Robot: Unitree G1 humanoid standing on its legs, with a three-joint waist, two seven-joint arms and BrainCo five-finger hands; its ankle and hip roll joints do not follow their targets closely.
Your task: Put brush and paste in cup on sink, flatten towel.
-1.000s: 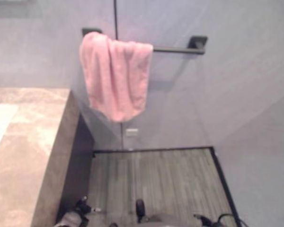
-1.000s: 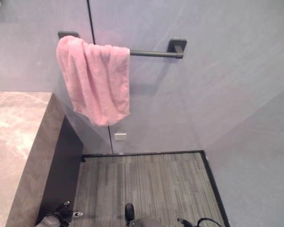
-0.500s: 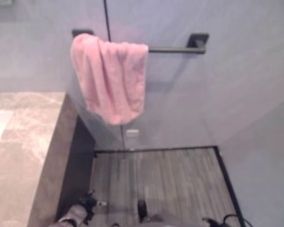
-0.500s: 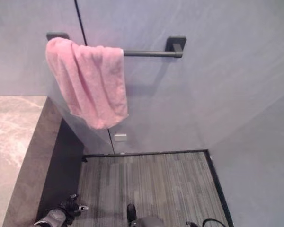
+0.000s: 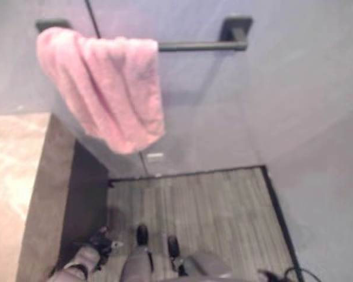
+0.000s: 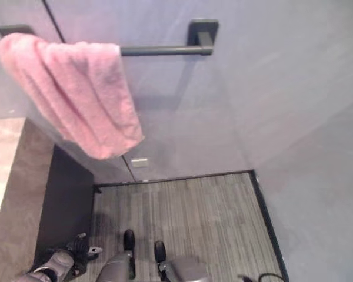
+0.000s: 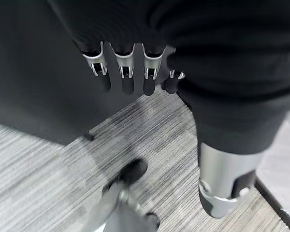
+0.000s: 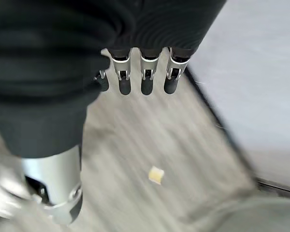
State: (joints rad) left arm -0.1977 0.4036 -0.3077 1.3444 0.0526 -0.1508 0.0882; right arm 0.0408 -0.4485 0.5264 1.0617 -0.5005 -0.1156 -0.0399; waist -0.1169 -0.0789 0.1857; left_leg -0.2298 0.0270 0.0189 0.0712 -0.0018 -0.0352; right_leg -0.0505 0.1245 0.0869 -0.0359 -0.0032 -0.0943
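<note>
Low by the grey striped floor (image 6: 194, 217), the robot's left hand (image 7: 135, 72) hangs beside the dark side panel (image 5: 85, 194) of the sink counter, its fingers (image 7: 128, 79) straight and relaxed, holding nothing. The same hand shows at the lower left of the eye views (image 6: 56, 264). The right hand (image 8: 135, 72) hangs over the floor near the black strip (image 8: 222, 121) that edges it against the pale wall (image 8: 261, 72); its fingers (image 8: 147, 82) are likewise straight and empty. A small yellowish scrap (image 8: 156, 175) lies on the floor beyond them.

Farther off, the marble tabletop (image 5: 12, 176) of the sink counter runs along the left edge of the scene, its outer edge dropping to the dark panel. On the wall just above the floor sits a small pale plate (image 6: 139, 162).

Farthest away, the pink towel (image 6: 76, 100) hangs bunched over the left end of a black wall rail (image 6: 165, 50), its folds gathered and its lower edge slanting down to a rounded corner, so that the right half of the rail is bare up to its square mount (image 6: 203, 32). A thin dark seam (image 5: 93, 14) runs up the wall behind the towel.
</note>
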